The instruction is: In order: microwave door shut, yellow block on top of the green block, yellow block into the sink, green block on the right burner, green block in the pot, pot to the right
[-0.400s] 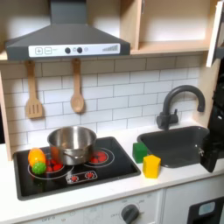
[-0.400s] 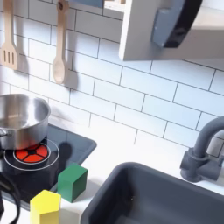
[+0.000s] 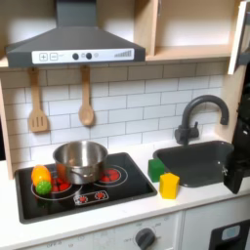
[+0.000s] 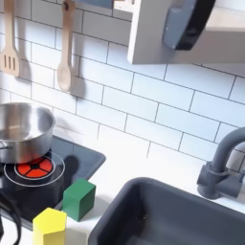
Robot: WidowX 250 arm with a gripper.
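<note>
Yellow block: small, plain yellow, on the white surface between cooktop and sink in the first exterior view; at the bottom edge in the second exterior view.
Green block: dark green cube just behind and beside the yellow block, near it; whether they touch cannot be told. In the second exterior view it is apart from the yellow block.
Pot: shiny steel, low walls, standing at the rear of the black cooktop.
Right burner: red rings, bare, beside the pot.
Sink: dark grey basin under an arched faucet.
Microwave door: white panel at the first exterior view's upper right edge; position unclear.
End effector: dark shape at the first exterior view's right edge by the sink; opening cannot be told.
</note>
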